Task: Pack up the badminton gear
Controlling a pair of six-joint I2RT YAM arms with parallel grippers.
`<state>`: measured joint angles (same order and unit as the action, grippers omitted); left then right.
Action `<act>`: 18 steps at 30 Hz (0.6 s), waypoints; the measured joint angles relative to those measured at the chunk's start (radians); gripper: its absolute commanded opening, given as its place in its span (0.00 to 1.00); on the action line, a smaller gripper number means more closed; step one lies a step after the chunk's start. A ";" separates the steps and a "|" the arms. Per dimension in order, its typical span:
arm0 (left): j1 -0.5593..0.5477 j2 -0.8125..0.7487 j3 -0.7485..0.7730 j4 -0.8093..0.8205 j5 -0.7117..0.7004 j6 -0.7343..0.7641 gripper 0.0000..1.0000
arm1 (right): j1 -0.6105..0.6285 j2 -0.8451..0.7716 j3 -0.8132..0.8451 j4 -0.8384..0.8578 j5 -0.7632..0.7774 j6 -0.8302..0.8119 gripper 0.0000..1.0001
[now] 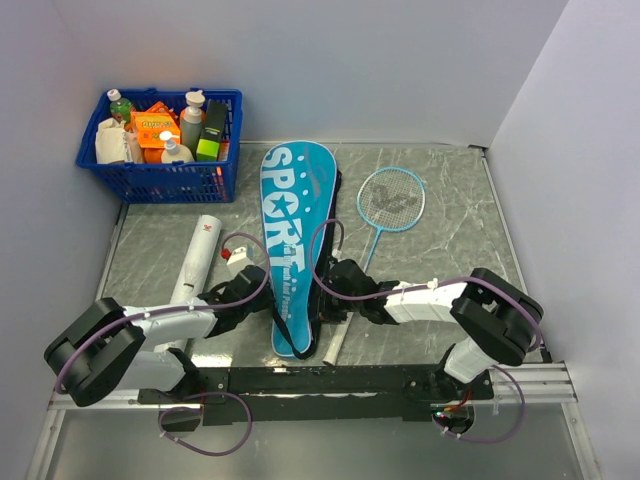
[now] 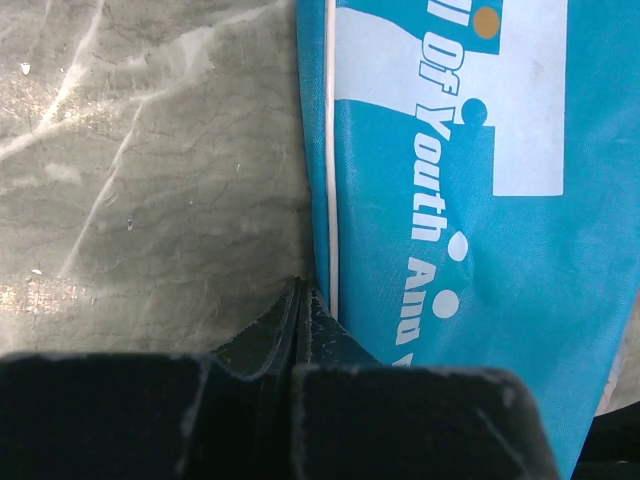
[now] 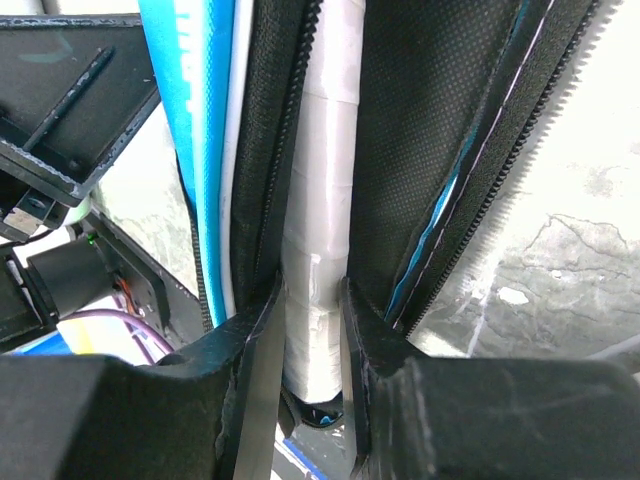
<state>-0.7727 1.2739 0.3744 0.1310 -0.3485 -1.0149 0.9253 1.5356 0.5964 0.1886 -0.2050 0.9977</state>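
Two hazards. Right jaws clamp the handle (image 3: 318, 200) of the racket (image 1: 390, 200) between the open zip edges of the cover (image 1: 295, 220) on the table (image 1: 450, 250), head inside: the teeth may snag it. Left jaws, together at the cover's edge, may slip.

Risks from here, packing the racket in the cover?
1. Right gripper clamps the white handle between the cover's black lining flaps; it may pinch fabric or zipper too.
2. The racket head lies inside the cover; moving the handle could drag the cover.
3. Left gripper, shut at the cover's edge, may not anchor it.
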 measured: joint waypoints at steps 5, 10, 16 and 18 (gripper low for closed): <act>0.000 0.000 0.000 0.000 0.001 0.000 0.01 | 0.000 0.005 -0.002 0.016 -0.007 0.002 0.01; 0.000 0.000 0.000 0.000 0.002 0.000 0.01 | 0.000 0.031 -0.019 0.090 -0.040 0.019 0.00; 0.000 0.000 0.000 0.000 0.002 0.000 0.01 | 0.012 0.114 -0.023 0.253 -0.104 0.058 0.01; 0.000 0.000 -0.001 0.001 0.002 0.000 0.01 | 0.019 0.139 -0.023 0.302 -0.121 0.062 0.07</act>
<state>-0.7727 1.2736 0.3733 0.1318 -0.3470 -1.0149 0.9440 1.6749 0.5735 0.4904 -0.3256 1.0595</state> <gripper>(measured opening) 0.021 0.293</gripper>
